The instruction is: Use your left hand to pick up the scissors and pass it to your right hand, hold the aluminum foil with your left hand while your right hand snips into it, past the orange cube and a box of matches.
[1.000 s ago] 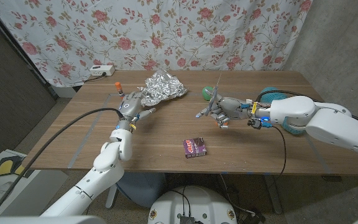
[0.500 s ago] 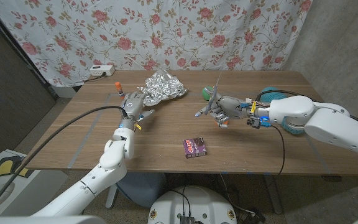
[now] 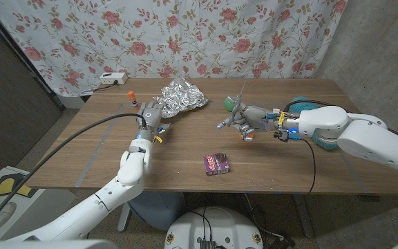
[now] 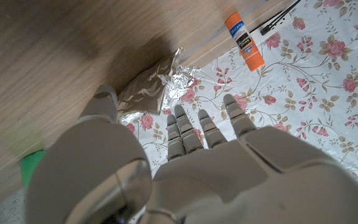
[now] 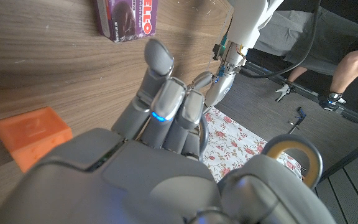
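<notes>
The right hand already grips the scissors, while the left hand, fingers spread and empty, has yet to hold the foil.

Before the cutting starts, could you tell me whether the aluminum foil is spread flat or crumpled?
Crumpled: the aluminum foil sits as a creased, bunched-up heap on the table, not a flat sheet.

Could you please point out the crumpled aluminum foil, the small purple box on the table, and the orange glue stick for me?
aluminum foil [image 3: 180, 97], head view, on the middle of the crumpled sheet.
purple box [image 3: 216, 164], head view, on its top face.
orange glue stick [image 4: 244, 41], left wrist view, on its labelled body.
</notes>
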Tool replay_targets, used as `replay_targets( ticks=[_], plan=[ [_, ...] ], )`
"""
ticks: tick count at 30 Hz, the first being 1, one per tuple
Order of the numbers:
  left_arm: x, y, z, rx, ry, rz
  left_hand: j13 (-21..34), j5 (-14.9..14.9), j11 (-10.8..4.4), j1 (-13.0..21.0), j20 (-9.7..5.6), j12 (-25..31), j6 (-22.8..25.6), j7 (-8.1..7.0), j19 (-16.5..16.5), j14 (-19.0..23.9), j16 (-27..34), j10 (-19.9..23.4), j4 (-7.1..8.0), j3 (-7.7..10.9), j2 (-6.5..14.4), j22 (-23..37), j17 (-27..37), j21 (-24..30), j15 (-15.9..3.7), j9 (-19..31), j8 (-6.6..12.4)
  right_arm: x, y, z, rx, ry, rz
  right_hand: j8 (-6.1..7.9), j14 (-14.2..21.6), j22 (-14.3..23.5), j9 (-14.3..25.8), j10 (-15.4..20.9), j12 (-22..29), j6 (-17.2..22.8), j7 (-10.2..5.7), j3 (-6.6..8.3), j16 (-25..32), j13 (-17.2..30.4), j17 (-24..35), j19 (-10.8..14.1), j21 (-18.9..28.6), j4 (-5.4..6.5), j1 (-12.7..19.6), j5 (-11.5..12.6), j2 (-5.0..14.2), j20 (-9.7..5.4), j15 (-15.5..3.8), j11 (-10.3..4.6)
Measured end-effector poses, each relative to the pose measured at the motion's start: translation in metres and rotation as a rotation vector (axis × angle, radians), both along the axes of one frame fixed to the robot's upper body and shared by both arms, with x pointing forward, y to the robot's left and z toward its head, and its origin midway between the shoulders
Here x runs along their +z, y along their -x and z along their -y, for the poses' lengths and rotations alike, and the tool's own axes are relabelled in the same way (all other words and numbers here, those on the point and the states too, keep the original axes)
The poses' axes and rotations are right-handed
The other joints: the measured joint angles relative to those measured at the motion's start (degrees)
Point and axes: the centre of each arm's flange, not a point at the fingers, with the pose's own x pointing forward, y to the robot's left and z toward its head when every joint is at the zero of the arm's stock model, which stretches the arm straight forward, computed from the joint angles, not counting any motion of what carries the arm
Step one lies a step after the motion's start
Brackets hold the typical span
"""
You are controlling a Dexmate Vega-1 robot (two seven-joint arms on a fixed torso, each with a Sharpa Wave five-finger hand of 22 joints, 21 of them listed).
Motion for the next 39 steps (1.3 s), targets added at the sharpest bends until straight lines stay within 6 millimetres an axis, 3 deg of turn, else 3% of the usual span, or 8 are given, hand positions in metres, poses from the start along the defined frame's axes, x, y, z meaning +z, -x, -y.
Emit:
replay_targets(
  ticks=[13,21,32,39],
  plan=[
    [0.002,-0.006,0.003,0.023,-0.016,-0.019,0.0,0.0,-0.50,0.2,-0.22,0.0,1.9,-0.59,0.2,0.2,0.0,1.2,0.24,-0.24,0.2,0.0,0.0,0.0,-0.22,0.0,0.27,0.000,-0.001,0.003,0.001,-0.010,-0.002,0.00,0.0,0.2,0.3,0.0,0.0,0.2,-0.20,0.00,0.0,0.0,0.0,0.0,0.0,0.00,0.1,0.0,0.55,0.00,0.00,0.01],
    [0.001,-0.009,0.004,0.021,-0.004,-0.030,0.0,0.0,-0.63,1.6,-0.45,0.8,6.3,-1.34,0.4,1.7,0.3,4.2,0.24,-0.24,1.6,0.0,0.0,0.0,-0.65,0.3,1.38,0.000,-0.001,0.005,-0.003,-0.016,0.001,0.00,0.0,0.1,0.3,0.0,0.0,0.7,-0.11,-0.01,0.0,0.0,0.0,0.0,0.0,-0.01,0.3,0.0,0.78,0.00,0.00,0.02],
    [-0.001,-0.012,0.003,0.013,0.006,-0.049,0.0,0.0,-0.29,1.7,-0.53,0.5,5.7,-1.45,0.5,1.9,0.5,4.2,0.40,-0.40,1.9,0.0,0.0,0.0,-0.84,0.3,0.83,0.001,0.003,0.007,-0.006,-0.017,0.007,0.27,0.0,0.3,0.5,0.1,0.0,1.0,-0.40,-0.01,0.0,0.0,0.0,0.0,0.0,-0.01,0.5,-0.4,1.00,0.00,0.00,0.11],
    [-0.002,-0.013,0.007,-0.017,0.013,-0.047,0.0,0.0,-0.64,4.1,-0.53,0.4,5.5,-1.43,0.5,2.9,0.5,4.6,0.16,1.15,5.6,0.2,0.1,-0.5,-1.84,0.3,0.53,0.002,0.005,0.007,-0.006,-0.011,0.010,0.27,0.0,0.1,0.5,0.1,0.0,1.6,-0.41,-0.01,0.0,0.0,0.0,0.0,0.0,-0.01,0.8,-0.4,1.30,0.00,0.00,0.12]
  ],
)
